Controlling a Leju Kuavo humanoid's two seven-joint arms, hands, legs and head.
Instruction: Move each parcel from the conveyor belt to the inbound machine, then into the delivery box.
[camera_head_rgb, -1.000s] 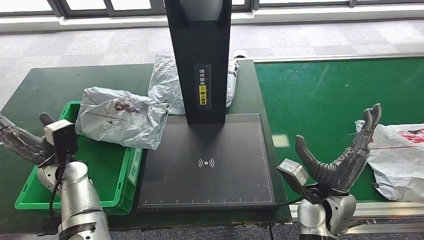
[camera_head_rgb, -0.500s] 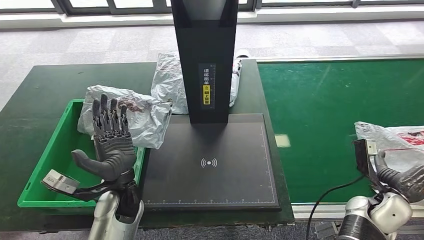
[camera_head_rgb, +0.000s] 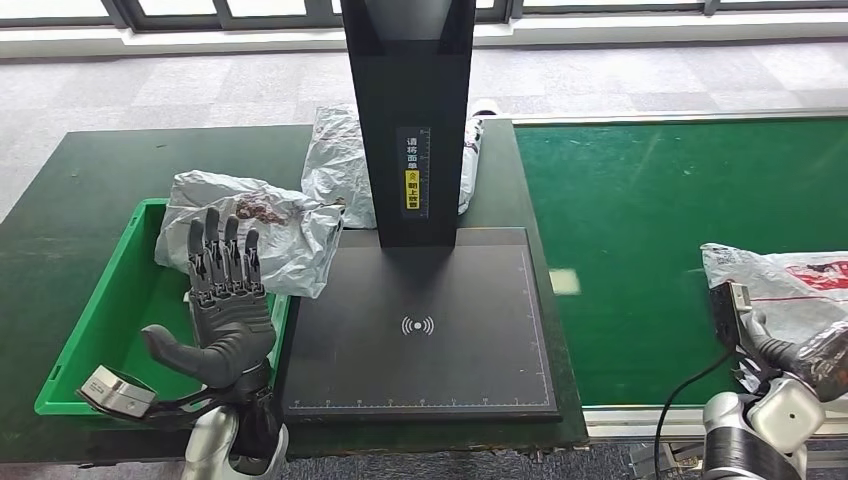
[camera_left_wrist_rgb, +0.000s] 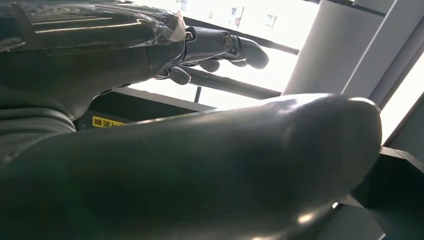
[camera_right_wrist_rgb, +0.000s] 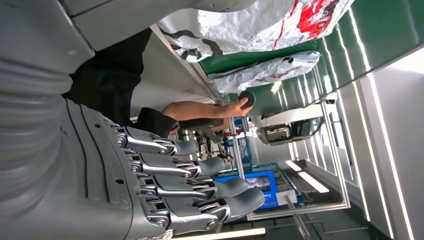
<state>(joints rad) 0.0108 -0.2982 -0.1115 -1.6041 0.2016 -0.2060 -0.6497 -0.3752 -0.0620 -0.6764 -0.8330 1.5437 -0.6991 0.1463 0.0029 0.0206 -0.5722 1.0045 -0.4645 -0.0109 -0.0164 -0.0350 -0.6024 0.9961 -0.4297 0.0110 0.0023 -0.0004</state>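
L robot hand (camera_head_rgb: 228, 300) empty, fingers apart

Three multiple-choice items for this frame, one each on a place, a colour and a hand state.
1. Where does the nearest parcel to the right hand lie?
A. on the green conveyor belt
B. on the scanner plate
C. on the floor

2. What colour is the delivery box?
A. blue
B. green
C. red

3. How is the left hand?
A. holding a parcel
B. fingers apart, holding nothing
C. pressing the scanner plate

Answers:
A, the grey parcel rests on the conveyor belt by the right hand.
B, the delivery box is green.
B, the left hand is raised with its fingers apart.
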